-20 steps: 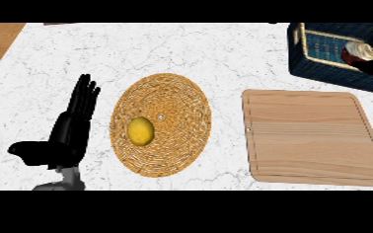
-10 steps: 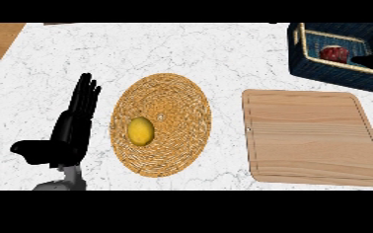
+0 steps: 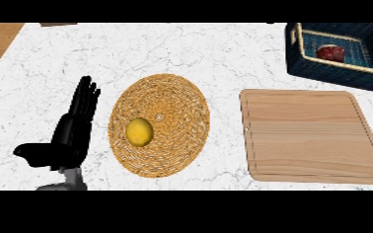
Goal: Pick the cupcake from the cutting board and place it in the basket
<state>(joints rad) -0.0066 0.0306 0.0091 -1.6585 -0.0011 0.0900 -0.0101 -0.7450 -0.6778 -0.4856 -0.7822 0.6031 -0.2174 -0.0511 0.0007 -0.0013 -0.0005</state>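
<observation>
On the white marbled worktop [image 3: 182, 49] the wooden cutting board [image 3: 306, 135] lies at the right with nothing on it, so the pick-up half of the job looks done. The cupcake [image 3: 331, 53], a small reddish lump as far as can be told, sits inside the dark blue basket [image 3: 306, 69] at the far right corner, low against the woven floor and inside the rim, which is where the task wants it. No hand is touching it. The left hand [image 3: 73, 128] shows at the near left, its fingers straight and pointing toward the far side, thumb out to the left, holding nothing; it rests just beside the round woven mat [image 3: 171, 103] without touching what lies on it, apparently parked out of the way because this job sits on the other side. The right hand is not in view, so nothing can be said of its fingers. A yellow lemon [image 3: 139, 131] lies on the left part of the mat, well apart from board and basket, and seems to be a bystander. Judged from how things lie, the placing is finished, or nearly so.
</observation>
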